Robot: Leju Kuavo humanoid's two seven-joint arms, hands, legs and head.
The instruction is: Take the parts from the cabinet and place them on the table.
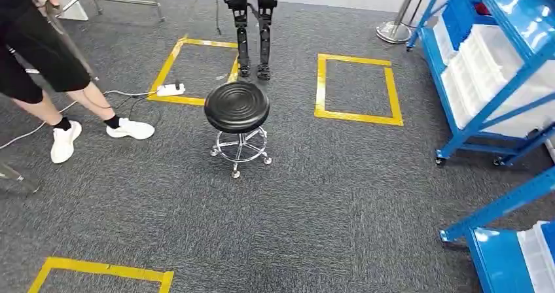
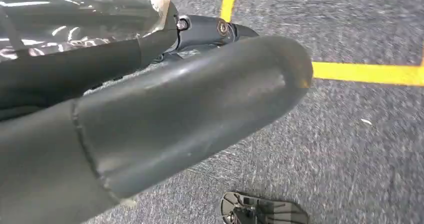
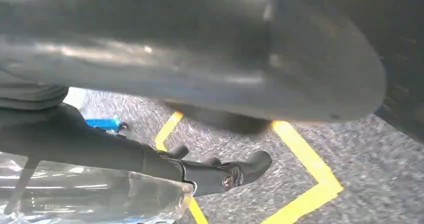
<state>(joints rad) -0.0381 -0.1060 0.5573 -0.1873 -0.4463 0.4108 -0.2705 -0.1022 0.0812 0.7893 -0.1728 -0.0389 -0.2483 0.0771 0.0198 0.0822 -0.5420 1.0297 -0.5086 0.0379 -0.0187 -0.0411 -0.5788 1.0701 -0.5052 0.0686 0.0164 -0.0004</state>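
While each hand grips a clear bag [image 2: 75, 14] against its fingers | left hand [image 2: 165, 114], right hand [image 3: 200, 79] | you carry light, crinkly, slippery film; hold mid-bag.

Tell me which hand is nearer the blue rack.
Right, likely: the blue rack stands on the side of the right hand; the left hand is on the far side.
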